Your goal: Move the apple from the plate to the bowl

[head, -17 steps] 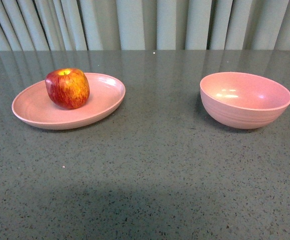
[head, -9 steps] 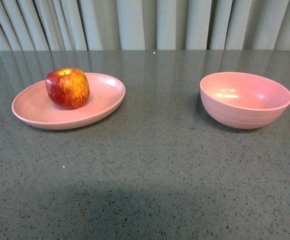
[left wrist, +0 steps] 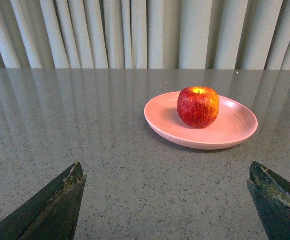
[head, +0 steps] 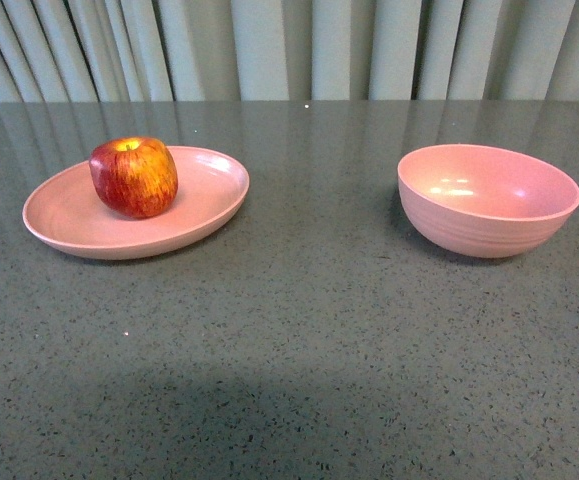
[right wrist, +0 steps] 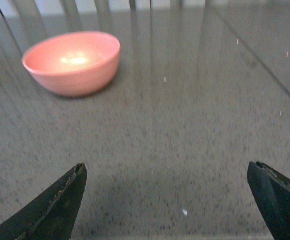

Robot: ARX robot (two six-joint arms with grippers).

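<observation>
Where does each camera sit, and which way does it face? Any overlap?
Front: on the robot's body, facing across the table to the curtain; apple on plate left, bowl right; no arm shows.
Left wrist: on the left arm, facing the apple and plate; open left hand shows.
Right wrist: on the right arm, facing the bowl; open right hand shows.
Shared: front and left wrist see apple and plate; front and right wrist, the bowl.
</observation>
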